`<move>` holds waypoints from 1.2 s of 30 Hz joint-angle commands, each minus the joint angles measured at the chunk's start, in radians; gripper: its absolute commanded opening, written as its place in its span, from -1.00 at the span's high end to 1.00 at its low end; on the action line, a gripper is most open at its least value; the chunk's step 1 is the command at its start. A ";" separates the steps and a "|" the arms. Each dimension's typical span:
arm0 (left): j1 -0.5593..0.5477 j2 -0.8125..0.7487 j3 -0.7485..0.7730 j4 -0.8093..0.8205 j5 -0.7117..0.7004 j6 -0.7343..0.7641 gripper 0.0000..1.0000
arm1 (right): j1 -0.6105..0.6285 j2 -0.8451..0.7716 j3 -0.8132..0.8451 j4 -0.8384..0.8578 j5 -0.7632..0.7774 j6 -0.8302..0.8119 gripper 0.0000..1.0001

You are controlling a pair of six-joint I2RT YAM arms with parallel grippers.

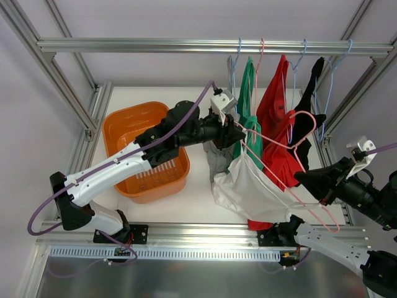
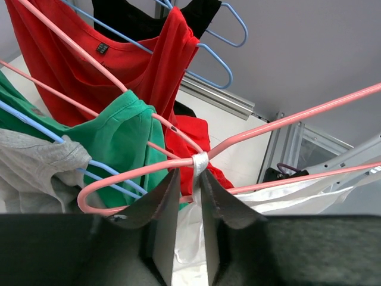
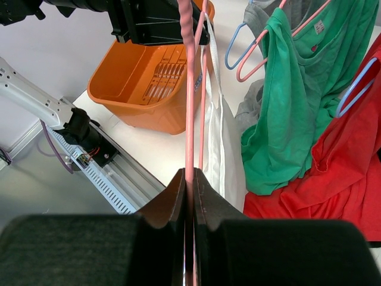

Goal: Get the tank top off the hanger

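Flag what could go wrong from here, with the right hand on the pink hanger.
1. The pink hanger has its open hook right by the red and black tops; pulling away could snag them.
2. The right hand is shut on the hanger wire, the left still closing on the white tank top's strap, so it may slip off short of the orange basket.
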 commanded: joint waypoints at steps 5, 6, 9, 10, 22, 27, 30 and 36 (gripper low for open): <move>-0.009 -0.034 -0.024 0.051 -0.012 -0.005 0.87 | 0.005 -0.002 0.006 0.075 0.016 -0.010 0.99; -0.009 -0.042 -0.027 0.049 -0.027 -0.005 0.99 | 0.005 -0.005 0.000 0.075 0.021 -0.008 0.99; -0.009 -0.072 -0.042 0.049 -0.122 -0.018 1.00 | 0.003 -0.028 -0.038 0.074 0.008 -0.051 0.99; -0.009 -0.085 -0.055 0.048 -0.162 -0.024 1.00 | 0.003 -0.037 -0.051 0.074 -0.004 -0.071 0.99; -0.008 -0.189 -0.128 -0.024 -0.531 -0.097 1.00 | 0.003 -0.244 -0.193 0.049 -0.190 -0.068 0.99; -0.009 -0.177 -0.140 -0.051 -0.422 -0.129 1.00 | 0.005 -0.284 -0.201 0.092 -0.122 -0.065 0.99; -0.009 -0.204 -0.179 -0.049 -0.292 -0.143 1.00 | 0.003 -0.302 -0.247 0.190 -0.101 -0.082 0.99; -0.009 -0.272 -0.251 -0.041 -0.060 -0.194 1.00 | 0.005 -0.286 -0.364 0.466 -0.101 -0.142 0.99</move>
